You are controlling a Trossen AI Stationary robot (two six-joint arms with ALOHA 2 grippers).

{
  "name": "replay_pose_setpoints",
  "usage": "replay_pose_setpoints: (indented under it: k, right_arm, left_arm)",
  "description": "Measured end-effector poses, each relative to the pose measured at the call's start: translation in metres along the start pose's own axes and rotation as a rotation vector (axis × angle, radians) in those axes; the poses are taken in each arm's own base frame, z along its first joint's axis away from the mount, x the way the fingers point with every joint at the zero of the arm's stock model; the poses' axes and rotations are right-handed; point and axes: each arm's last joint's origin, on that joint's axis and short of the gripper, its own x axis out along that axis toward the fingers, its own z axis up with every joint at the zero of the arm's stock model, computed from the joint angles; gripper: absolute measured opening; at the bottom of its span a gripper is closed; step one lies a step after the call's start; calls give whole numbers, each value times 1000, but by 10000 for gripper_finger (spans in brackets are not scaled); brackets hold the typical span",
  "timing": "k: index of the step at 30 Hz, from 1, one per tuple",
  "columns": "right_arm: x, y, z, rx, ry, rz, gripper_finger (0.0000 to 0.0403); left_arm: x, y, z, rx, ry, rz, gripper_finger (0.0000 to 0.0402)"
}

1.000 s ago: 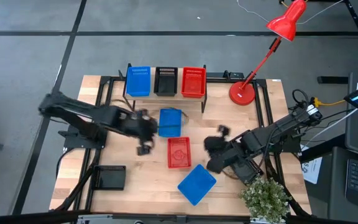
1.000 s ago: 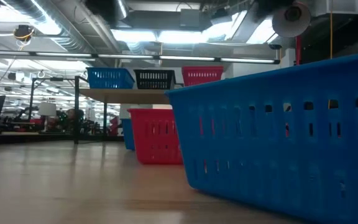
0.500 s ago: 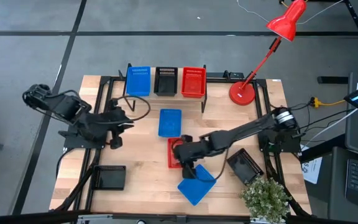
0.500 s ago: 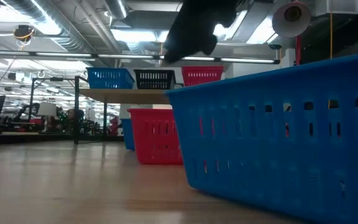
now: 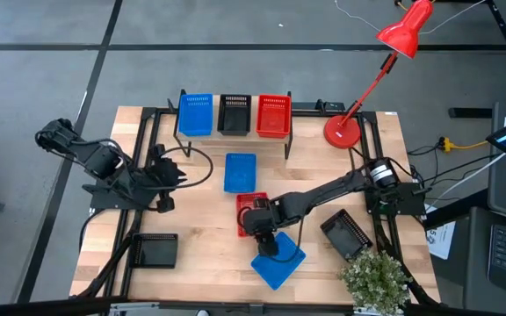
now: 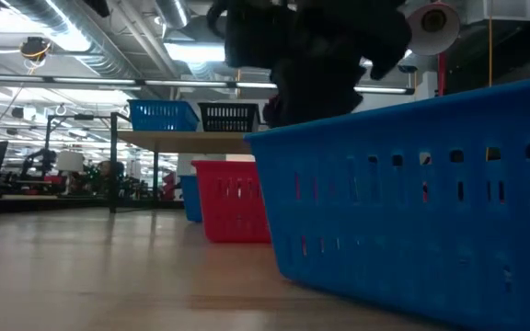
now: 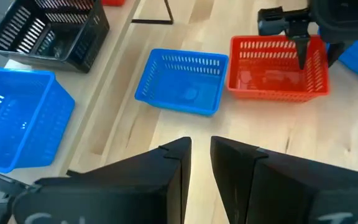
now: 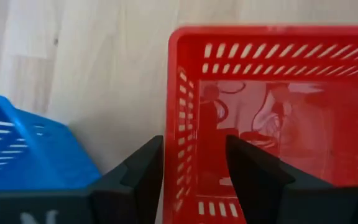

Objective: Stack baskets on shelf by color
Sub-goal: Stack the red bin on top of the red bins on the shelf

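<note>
Near the front edge of the tabletop (image 5: 209,263), the angled blue basket (image 5: 278,260) is lying close to the low camera, and a black basket (image 5: 157,250) is sitting toward the front left corner. Just behind the blue one, I am holding the right gripper (image 8: 191,163) released, its fingers now straddling one wall of the red basket (image 5: 253,213); a second ago this arm was higher above the table, so I judge the next pick is starting here. Another blue basket (image 5: 240,172) is waiting at the middle. The left gripper (image 7: 199,163), nearly clenched and grasping nothing, has pulled back to the left edge. On the shelf (image 5: 234,133) at the back edge, one basket of each colour is standing.
</note>
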Motion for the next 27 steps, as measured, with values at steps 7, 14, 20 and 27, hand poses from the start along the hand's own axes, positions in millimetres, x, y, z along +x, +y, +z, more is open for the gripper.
replay_pose_setpoints:
  k: [7, 14, 20, 27]
  right_arm:
    - [26, -3, -8, 79, 55, -44, 137]
    - [14, 3, 0, 118, -4, -15, 12]
    - [-32, 21, 30, 26, -83, -27, 2]
    - [-113, 11, 54, -118, -37, -501, 1]
  left_arm:
    - [8, -1, -8, -20, 8, 49, 54]
    - [9, -2, -9, -24, 12, 51, 54]
    - [9, -2, -9, -24, 11, 51, 54]
    - [9, -2, -9, -22, 13, 52, 54]
